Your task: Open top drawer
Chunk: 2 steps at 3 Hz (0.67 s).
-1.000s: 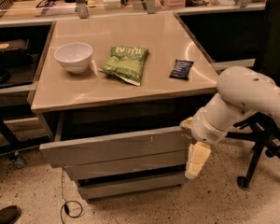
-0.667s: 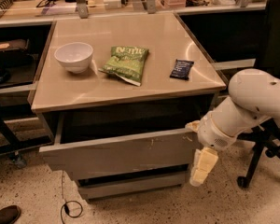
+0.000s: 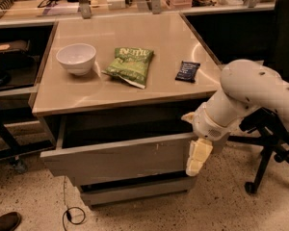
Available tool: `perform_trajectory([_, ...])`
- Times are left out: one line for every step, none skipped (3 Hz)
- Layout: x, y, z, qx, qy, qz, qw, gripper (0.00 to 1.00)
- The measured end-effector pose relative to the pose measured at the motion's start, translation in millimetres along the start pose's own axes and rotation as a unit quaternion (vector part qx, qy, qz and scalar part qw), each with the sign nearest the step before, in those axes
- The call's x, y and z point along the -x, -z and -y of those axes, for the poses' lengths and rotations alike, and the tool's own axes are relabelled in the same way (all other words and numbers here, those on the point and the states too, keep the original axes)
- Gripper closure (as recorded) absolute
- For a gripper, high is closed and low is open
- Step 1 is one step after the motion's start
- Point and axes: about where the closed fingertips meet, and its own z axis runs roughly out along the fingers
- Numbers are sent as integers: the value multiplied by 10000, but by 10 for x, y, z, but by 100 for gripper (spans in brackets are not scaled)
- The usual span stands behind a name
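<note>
**Operator:** What has changed?

**Spotter:** Your top drawer [image 3: 115,160] sits a little further out from under the bench [image 3: 173,42] than a second ago, and the dark gap below the bench top has widened. It is partly open and straight, with its front about parallel to the bench edge. I'd say your pull is working, but the task isn't finished.

**Operator:** And the pincer?

**Spotter:** Your pincer [image 3: 198,158] hangs at the right end of the drawer front, below the bench's front right corner. It is fully open, so it isn't clamped onto the front.

**Operator:** Is there room to keep going?

**Spotter:** The floor in front of the bench looks free for more travel. A cable [image 3: 72,214] lies on it toward the bench's left side, with a shoe [image 3: 5,221] further left. A chair [image 3: 269,143] stands just right of the bench, close behind your arm, so watch your elbow. The bowl [image 3: 76,57], green bag [image 3: 131,65] and dark packet [image 3: 188,71] on the bench are out of your way
</note>
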Motion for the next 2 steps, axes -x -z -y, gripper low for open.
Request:
perform_trajectory([63, -168, 216, 85, 66, -126, 9999, 0])
perform_trajectory([27, -354, 253, 279, 54, -292, 9992, 0])
